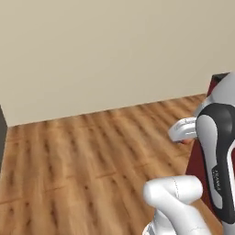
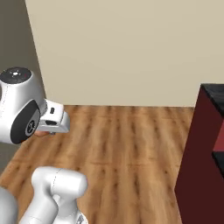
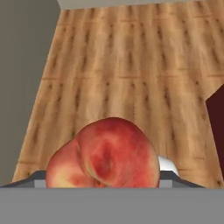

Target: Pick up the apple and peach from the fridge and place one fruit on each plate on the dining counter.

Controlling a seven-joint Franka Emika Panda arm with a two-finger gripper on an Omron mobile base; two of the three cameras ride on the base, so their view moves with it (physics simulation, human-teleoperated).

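Low in the hand view, the gripper [image 3: 105, 186] clasps a round, red-blushed peach [image 3: 105, 155]: light, soft-skinned, easily bruised, best held gently around its middle.

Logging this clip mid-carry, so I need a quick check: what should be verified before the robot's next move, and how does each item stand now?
1. Fruit in the gripper: ok, the peach sits right at it in the hand view.
2. Fruit lifted off the wooden floor: ok.
3. Plates in sight: not ok.
4. Dining counter top near: cannot tell; a dark red base with a black top stands at right.
5. Floor ahead free: ok.
6. Finger contact on the peach: cannot tell, hidden.
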